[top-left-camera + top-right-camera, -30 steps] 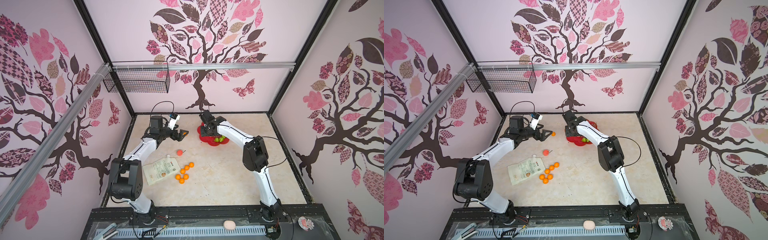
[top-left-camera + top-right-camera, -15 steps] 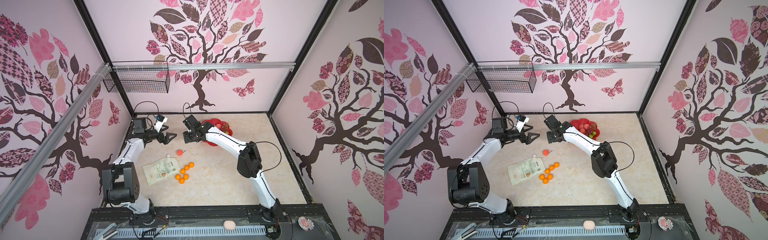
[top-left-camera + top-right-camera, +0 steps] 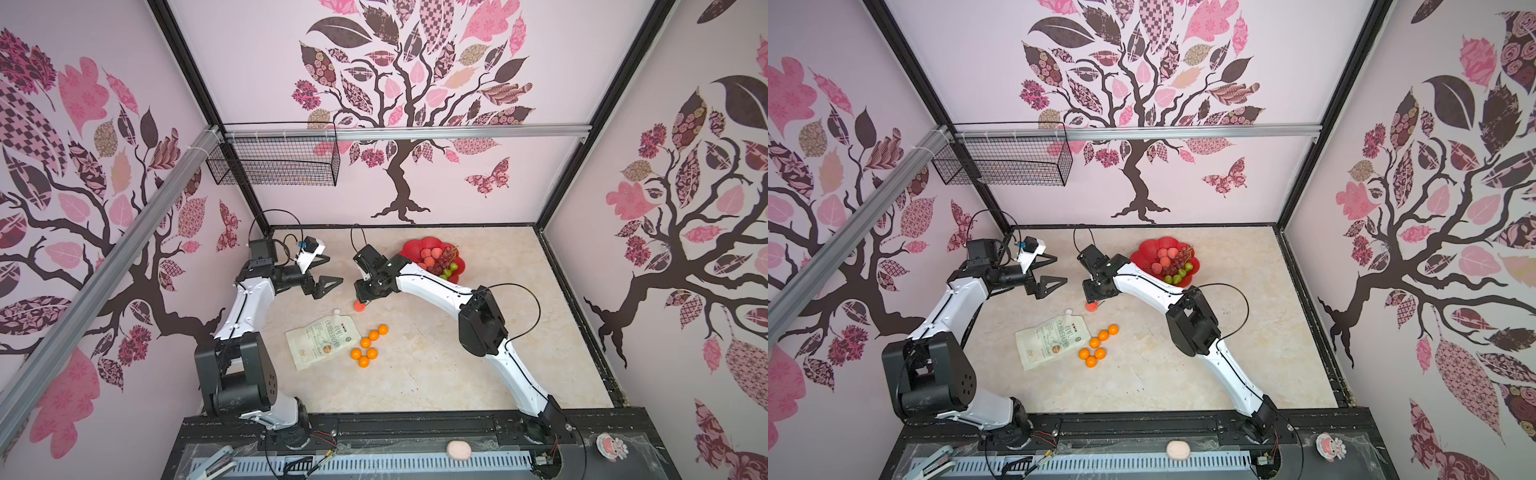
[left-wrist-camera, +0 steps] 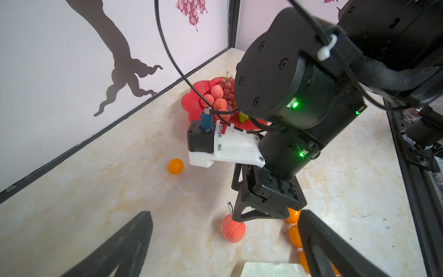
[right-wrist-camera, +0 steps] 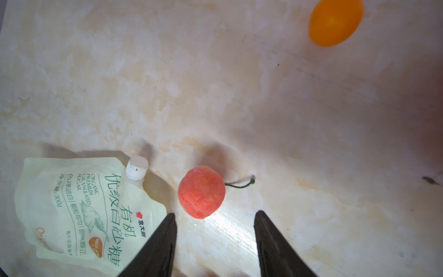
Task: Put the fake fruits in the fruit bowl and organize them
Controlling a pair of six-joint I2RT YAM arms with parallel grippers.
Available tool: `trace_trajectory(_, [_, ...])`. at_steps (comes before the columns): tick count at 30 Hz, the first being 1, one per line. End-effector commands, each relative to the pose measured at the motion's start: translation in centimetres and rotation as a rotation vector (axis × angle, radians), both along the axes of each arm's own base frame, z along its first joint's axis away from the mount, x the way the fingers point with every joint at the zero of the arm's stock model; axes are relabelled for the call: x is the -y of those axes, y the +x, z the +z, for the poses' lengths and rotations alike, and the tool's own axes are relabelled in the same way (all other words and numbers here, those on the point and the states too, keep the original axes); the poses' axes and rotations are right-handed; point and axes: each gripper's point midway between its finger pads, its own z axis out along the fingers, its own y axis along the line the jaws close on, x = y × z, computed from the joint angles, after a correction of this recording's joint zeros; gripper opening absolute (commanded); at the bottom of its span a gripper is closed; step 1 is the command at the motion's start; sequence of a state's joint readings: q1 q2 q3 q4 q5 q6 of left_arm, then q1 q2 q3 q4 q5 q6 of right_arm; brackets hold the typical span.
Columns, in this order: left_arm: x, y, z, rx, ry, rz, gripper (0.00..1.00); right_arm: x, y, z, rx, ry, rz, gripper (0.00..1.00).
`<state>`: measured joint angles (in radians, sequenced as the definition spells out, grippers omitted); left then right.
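Right pincer [image 5: 214, 214] is hanging right over a loose peach [image 5: 201, 191], a bit left of centre in both top views. Its jaws are spread with nothing in them. In the right wrist view the peach sits on the worktop [image 3: 457, 374] just ahead of the two fingertips, clear of both, with its stem lying flat. Left pincer [image 3: 336, 269] is off to the left of that, up in the air, also spread wide and not holding anything. The fruit bowl [image 3: 411, 249] is in the upper middle of the top views, near the back wall. It's got several peaches [image 3: 432, 252], the grape bunch [image 3: 444, 259] and the green pears [image 3: 451, 270] in it. A cluster of six oranges [image 3: 365, 343] is lying on the worktop below the loose peach, just beside the white pouch [image 3: 322, 336]. The left wrist view shows one more orange [image 4: 175, 166] on its own, well apart from the cluster.
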<state>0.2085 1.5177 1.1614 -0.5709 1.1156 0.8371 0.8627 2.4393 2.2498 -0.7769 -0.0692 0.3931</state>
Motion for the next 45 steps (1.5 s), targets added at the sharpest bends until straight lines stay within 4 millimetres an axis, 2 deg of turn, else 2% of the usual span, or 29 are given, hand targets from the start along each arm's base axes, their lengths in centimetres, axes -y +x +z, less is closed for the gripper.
trace_trajectory(1, [0.1, 0.2, 1.2, 0.037, -0.014, -0.026, 0.98, -1.0, -0.5, -2.1, -0.039, -0.015, 0.038, 0.56])
trace_trajectory(11, [0.0, 0.6, 1.3, 0.032, -0.025, -0.02, 0.98, -1.3, -0.1, -3.8, -0.053, -0.034, 0.037, 0.56])
trace_trajectory(45, [0.0, 1.0, 1.4, 0.018, -0.044, -0.013, 0.98, -1.1, -0.7, -6.4, -0.103, -0.065, 0.041, 0.55])
